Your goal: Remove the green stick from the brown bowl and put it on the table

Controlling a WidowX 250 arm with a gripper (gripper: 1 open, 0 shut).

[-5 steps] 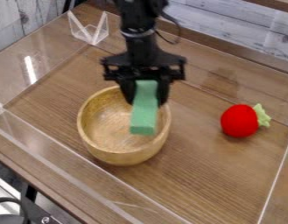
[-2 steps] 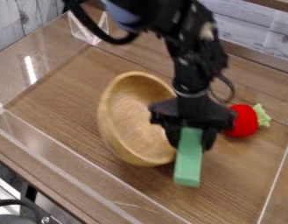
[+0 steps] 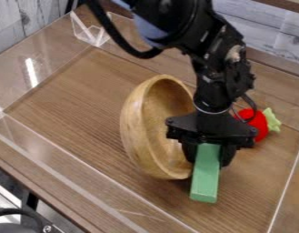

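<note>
My gripper (image 3: 211, 146) is shut on the upper end of the green stick (image 3: 209, 175), a flat mint-green block. The stick hangs down just outside the brown bowl's right rim, and its lower end is at or near the table (image 3: 66, 100). The brown bowl (image 3: 154, 126) is tipped up on its side, its opening facing right, leaning against the gripper and the stick. The black arm comes down from the upper middle of the view.
A red strawberry toy (image 3: 253, 123) with green leaves lies right behind the gripper, partly hidden by it. Low clear acrylic walls (image 3: 30, 146) border the table on all sides. A clear bracket (image 3: 88, 33) stands at the back left.
The gripper carried the stick out of the bowl, to the right and down. The bowl was dragged right and tipped from upright onto its side.
</note>
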